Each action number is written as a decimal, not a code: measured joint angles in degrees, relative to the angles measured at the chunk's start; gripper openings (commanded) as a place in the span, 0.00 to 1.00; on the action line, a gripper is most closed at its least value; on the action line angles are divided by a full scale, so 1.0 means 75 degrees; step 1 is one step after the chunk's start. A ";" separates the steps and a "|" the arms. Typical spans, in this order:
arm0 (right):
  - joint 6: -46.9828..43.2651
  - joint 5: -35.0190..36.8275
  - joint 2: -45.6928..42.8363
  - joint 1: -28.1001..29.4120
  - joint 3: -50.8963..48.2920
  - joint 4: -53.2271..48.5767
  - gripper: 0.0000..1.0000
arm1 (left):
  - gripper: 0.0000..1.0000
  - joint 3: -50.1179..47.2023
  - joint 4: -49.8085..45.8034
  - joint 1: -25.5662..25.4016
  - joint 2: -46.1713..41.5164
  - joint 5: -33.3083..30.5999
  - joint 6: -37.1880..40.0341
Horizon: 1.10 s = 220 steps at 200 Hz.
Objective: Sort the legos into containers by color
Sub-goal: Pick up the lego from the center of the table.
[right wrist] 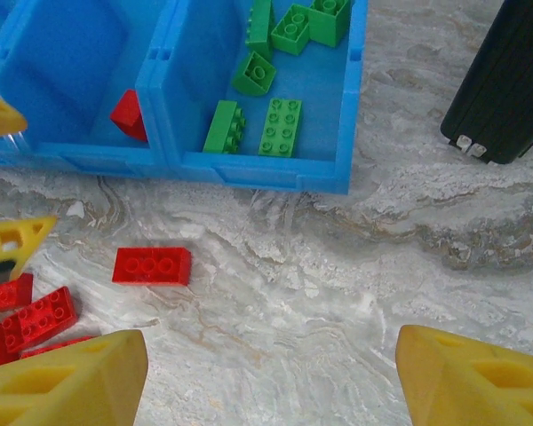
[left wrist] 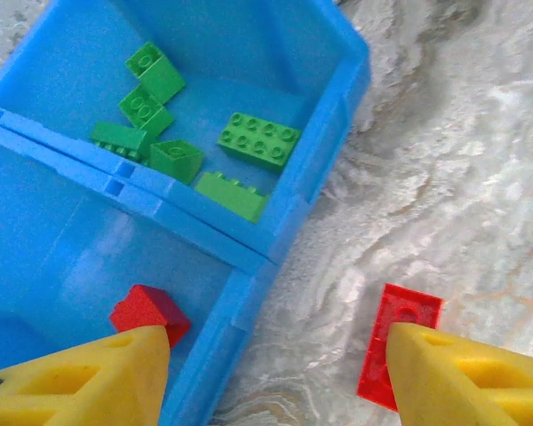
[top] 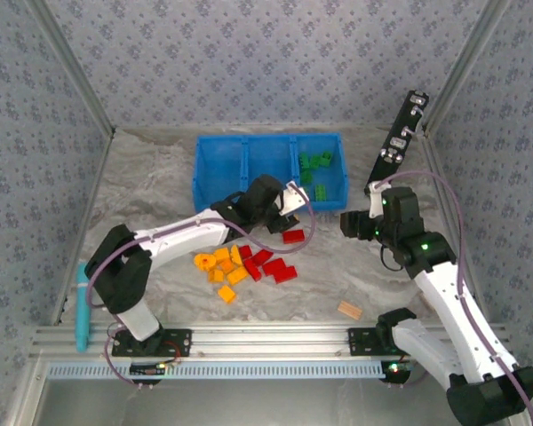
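1. The blue tray (top: 222,169) sits at 12 o'clock; green bricks (top: 316,169) lie in its 3 o'clock box, and one red brick (left wrist: 147,311) lies in the middle box.
2. Our left gripper (left wrist: 275,355) hangs open and empty over the tray's near wall; our right gripper (right wrist: 271,355) is open and empty too.
3. Red and orange bricks (top: 249,266) lie heaped at 6 o'clock from the tray.
4. We think they are light, hard and smooth, so we would pinch the flat sides.

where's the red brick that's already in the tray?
The red brick lies in the blue tray's middle compartment, beside the divider to the green bricks, under the open left gripper.
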 measured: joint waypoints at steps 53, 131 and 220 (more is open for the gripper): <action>0.0000 -0.0061 0.0146 -0.0041 0.0335 0.0128 0.76 | 0.65 -0.0280 0.0000 -0.0137 -0.0184 0.0825 -0.0236; 0.0000 -0.0096 0.0172 -0.0076 0.0571 0.0152 0.78 | 0.65 -0.0423 0.0026 -0.0204 0.0761 0.1081 -0.0519; -0.0003 -0.0294 0.0277 -0.0251 0.0568 0.0268 0.79 | 0.66 -0.0373 0.0169 -0.0207 0.1323 0.1090 -0.0539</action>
